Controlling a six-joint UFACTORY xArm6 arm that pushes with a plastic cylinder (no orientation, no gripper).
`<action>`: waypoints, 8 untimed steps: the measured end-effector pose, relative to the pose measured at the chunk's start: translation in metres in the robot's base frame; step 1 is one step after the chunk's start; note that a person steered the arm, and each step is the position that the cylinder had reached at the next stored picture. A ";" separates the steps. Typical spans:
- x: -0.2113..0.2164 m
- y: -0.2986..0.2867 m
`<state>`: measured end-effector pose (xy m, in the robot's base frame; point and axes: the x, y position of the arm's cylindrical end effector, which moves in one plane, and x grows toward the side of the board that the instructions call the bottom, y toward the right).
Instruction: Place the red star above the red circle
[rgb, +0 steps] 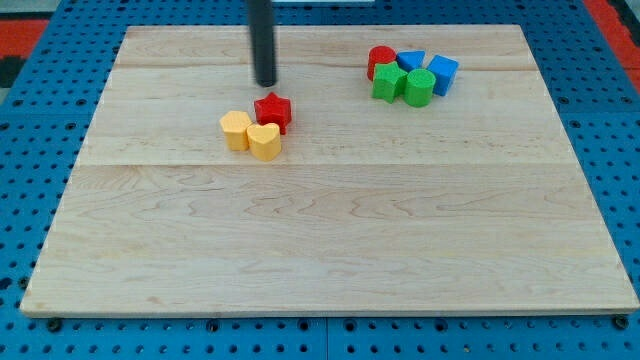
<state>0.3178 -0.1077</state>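
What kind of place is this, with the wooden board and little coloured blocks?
Probably a robotics lab bench. A wooden board lies on a blue perforated base, and a dark rod, my tip, stands just above the red star, near other small blocks.

light: bright, even, overhead | shadows: short, soft, hugging blocks | glare: faint sheen on tabletop (330, 240) near top edge | focus: sharp centre, slight softness at corners | distortion: tabletop edges straight, perspective taper only
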 end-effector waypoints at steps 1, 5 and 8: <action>0.051 -0.063; 0.033 0.088; -0.015 0.064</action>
<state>0.3029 -0.0441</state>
